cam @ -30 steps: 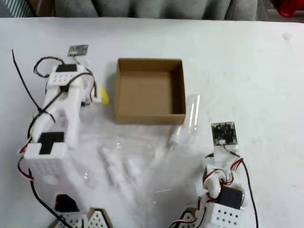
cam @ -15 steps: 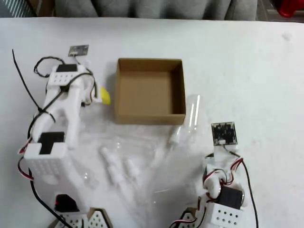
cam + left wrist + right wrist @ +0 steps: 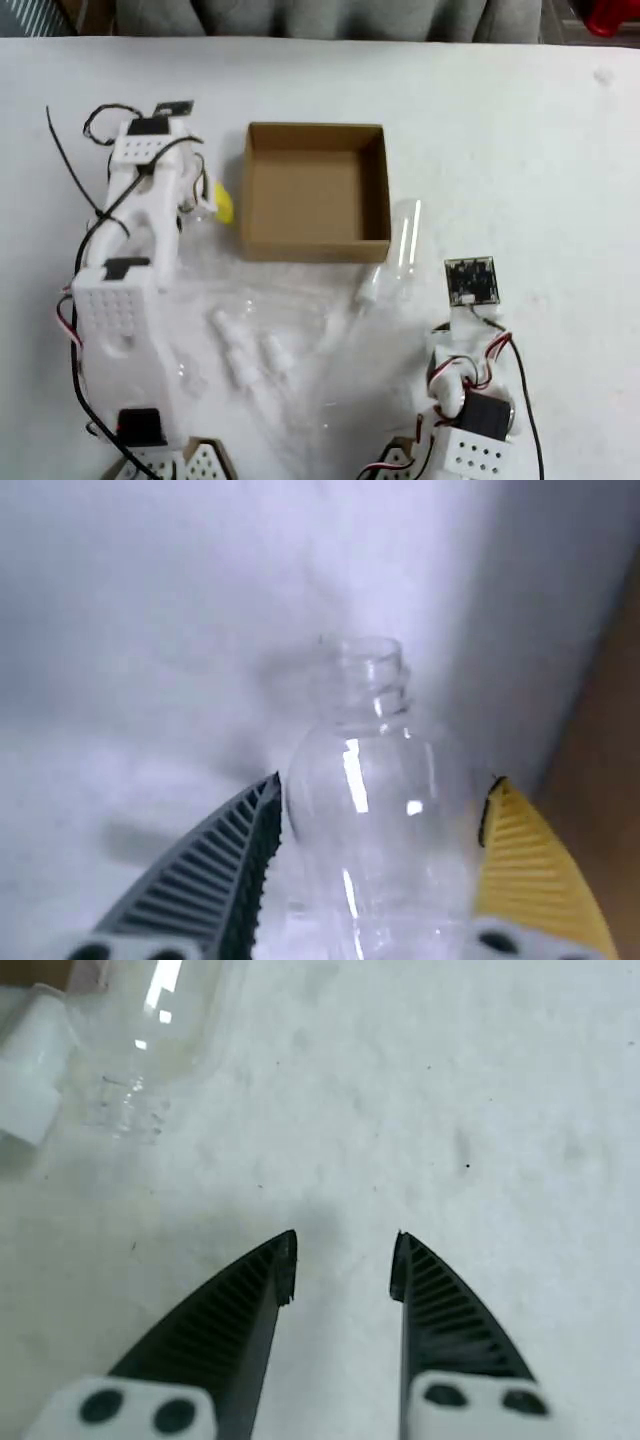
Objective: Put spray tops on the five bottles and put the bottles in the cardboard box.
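Change: left arm (image 3: 130, 240) is shifting farther from its base, toward the box (image 3: 310, 243).
Left fingers (image 3: 220, 870): pinching a bare-necked bottle (image 3: 365, 740) beside the box.
Right fingers (image 3: 240, 1310): hanging spread over the tabletop (image 3: 480, 1080), near an uncapped bottle (image 3: 170, 1020).
High view: loose tops (image 3: 240, 350) are lying mid-tabletop.

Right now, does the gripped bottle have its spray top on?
Off. The bottle in the left gripper shows a bare, open threaded neck.

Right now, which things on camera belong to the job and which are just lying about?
Job: cardboard box; capless bottle in the left tool; second bottle lying beside the box; loose spray tops.
Lying about: red object beyond the table; grey upholstery behind it.
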### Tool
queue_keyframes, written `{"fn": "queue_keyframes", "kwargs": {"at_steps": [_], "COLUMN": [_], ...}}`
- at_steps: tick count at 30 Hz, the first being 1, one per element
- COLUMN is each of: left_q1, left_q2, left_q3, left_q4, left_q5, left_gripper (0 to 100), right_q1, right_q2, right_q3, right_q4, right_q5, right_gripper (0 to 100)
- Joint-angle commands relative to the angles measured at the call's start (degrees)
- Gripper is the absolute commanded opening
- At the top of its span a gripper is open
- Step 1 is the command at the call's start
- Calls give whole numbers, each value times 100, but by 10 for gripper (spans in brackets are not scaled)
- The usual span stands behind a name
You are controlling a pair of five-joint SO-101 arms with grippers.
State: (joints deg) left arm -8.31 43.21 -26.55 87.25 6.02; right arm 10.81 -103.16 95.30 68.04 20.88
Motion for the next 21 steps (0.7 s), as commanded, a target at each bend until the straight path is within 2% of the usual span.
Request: {"fn": "queue_keyframes", "kwargs": {"at_steps": [1,3,6,8,12,16,21], "left_q1": [-31,22,171,277,382,321,207], "left_q2": [110,198,198,198,154,-48,-462], "left_q3": [-765,-967,-1116,-1152,-1363,-1697,-2286], "left_q4": [343,404,422,545,651,826,1415], "left_q5": [-26,-26,-35,-35,-35,-35,-35], "left_gripper": [301,225,58,102,16,19,20], "right_q1": [-57,-57,-57,-57,-57,-57,-57], "right_q2": [-4,-4,-4,-4,-4,-4,-4], "right_q3": [-149,-149,-149,-149,-149,-149,-149], "right_q4": [-92,-92,-92,-92,-92,-92,-101], "right_q5": [70,70,70,70,70,70,70], "right_gripper": [137,137,137,137,137,137,137]}}
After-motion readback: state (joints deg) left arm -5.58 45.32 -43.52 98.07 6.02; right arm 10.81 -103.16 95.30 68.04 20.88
